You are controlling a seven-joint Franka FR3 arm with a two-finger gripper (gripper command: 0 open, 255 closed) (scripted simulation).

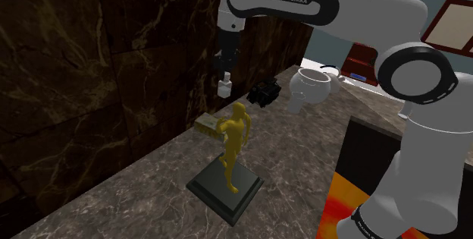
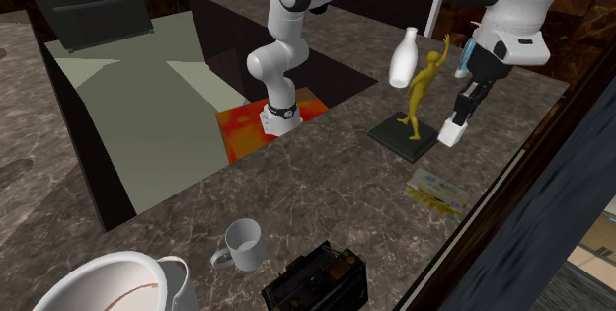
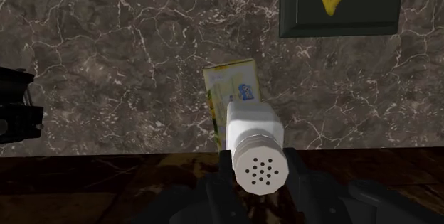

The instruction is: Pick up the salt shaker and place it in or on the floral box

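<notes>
The arm reaches out, wrist pointing straight down, jaws clamped on the shaker above the box

White salt shaker; yellowish box (blue mark).

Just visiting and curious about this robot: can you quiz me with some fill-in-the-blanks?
The gripper is ___ on the white salt shaker. The shaker hangs ___ the floral box. The statuette beside the box is ___ in colour.
Missing: shut; above; gold.
</notes>
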